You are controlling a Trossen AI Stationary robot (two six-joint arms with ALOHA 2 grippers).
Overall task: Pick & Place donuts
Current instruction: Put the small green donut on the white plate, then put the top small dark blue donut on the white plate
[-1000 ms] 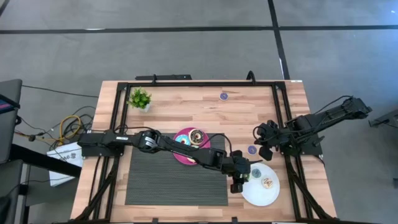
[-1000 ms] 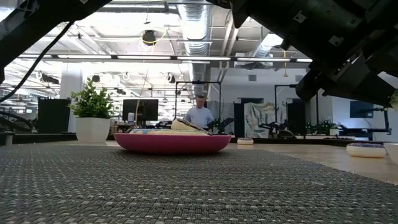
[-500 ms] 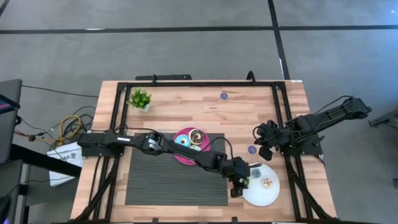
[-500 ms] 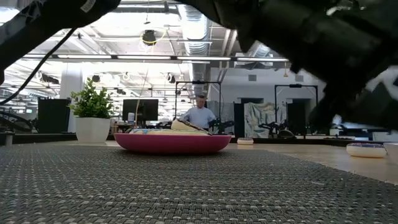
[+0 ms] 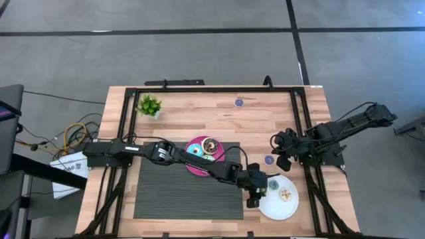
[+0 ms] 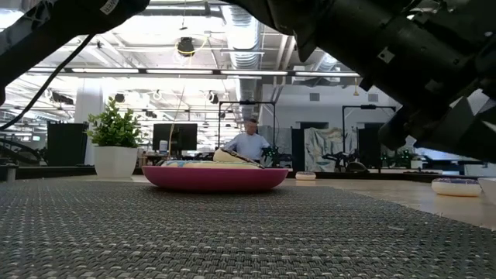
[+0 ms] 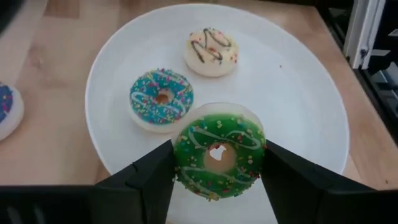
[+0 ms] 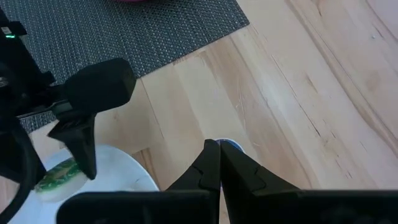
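Two donuts (image 7: 163, 100) on white plate (image 7: 311, 106), green donut (image 7: 219, 153) in left end effector (image 7: 217, 177)

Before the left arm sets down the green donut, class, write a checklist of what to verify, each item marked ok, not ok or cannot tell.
1. Green donut held between the left gripper fingers: ok.
2. Donut over the white plate: ok.
3. Bare plate beside the blue donut and cream donut: ok.
4. Donut's height above the plate: cannot tell.
5. Right gripper shut, empty, apart from the plate: ok.
6. Purple donut on the table, off the plate: ok.
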